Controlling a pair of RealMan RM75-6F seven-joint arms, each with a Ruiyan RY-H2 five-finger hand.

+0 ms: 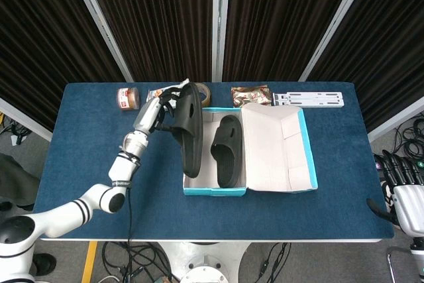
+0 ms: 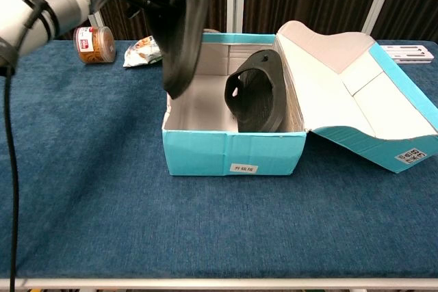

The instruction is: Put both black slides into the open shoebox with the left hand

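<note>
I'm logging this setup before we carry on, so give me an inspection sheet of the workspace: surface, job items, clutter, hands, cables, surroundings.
Surface: blue cloth table.
Job's things: open shoebox, lid folded out to the right; one slide inside it, leaning on edge; second slide held tilted in the air over the box's left wall.
Clutter: jar, snack bag, tape roll, brown packet and white bracket along the far edge.
Hands: left hand grips the raised slide; right hand off the table's right edge, fingers apart, holding nothing.
Cables: black cable hanging from the left arm; cables on the floor.
Surroundings: dark curtains behind.
</note>
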